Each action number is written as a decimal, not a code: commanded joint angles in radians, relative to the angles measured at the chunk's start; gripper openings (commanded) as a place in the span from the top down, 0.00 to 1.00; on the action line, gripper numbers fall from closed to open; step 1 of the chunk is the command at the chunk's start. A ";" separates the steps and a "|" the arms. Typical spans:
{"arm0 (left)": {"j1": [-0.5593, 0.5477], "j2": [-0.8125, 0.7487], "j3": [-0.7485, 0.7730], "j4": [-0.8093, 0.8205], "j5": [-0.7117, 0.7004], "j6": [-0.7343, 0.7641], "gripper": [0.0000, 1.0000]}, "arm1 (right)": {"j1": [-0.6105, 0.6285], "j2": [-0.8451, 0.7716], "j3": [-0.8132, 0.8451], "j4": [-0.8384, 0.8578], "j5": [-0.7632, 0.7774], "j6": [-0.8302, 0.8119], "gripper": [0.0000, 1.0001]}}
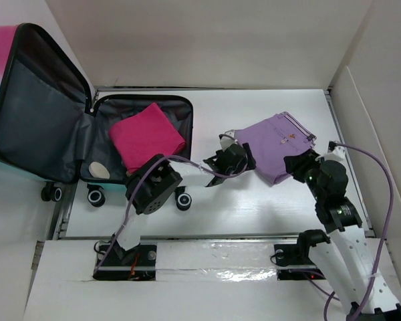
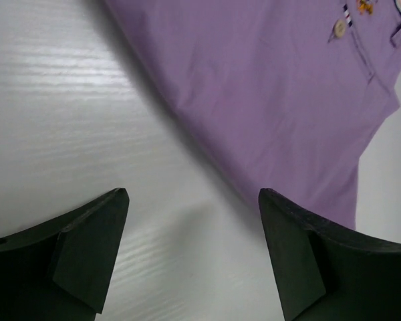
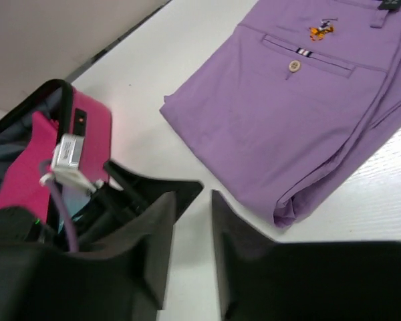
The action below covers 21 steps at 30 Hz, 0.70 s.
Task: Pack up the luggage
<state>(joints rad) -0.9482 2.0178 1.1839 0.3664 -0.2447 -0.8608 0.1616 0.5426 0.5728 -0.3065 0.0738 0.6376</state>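
Note:
The luggage point(image 1: 40, 114) lies open at the far left, lid raised, dark grey lining showing. A folded pink cloth point(image 1: 147, 137) lies in its base. Folded purple trousers point(image 1: 281, 140) lie on the white table right of centre, also in the left wrist view point(image 2: 274, 87) and the right wrist view point(image 3: 301, 107). My left gripper point(image 1: 244, 155) is open and empty just off the trousers' left edge, fingers wide apart point(image 2: 194, 194). My right gripper point(image 1: 297, 164) is at the trousers' near right corner, jaws a narrow gap apart and empty point(image 3: 194, 195).
A small beige oval point(image 1: 99, 170) lies in the suitcase base near its front. The suitcase rim point(image 3: 33, 100) and the left gripper point(image 3: 127, 190) show in the right wrist view. White walls enclose the table at back and right point(image 1: 361, 100).

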 commanded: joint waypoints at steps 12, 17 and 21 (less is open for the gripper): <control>0.015 0.236 0.348 -0.182 -0.040 -0.138 0.26 | 0.202 -0.116 0.068 -0.057 0.007 -0.067 0.49; -0.017 0.256 0.367 -0.166 -0.158 -0.230 0.39 | 0.223 -0.179 0.091 -0.071 0.000 -0.056 0.49; -0.008 0.249 0.312 -0.005 -0.143 -0.218 0.49 | 0.243 -0.214 0.090 -0.057 -0.037 -0.035 0.49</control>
<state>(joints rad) -0.9535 2.2543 1.5280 0.2779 -0.3569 -1.0538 0.3862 0.3454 0.6292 -0.3817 0.0593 0.5949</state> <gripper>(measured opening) 0.525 0.511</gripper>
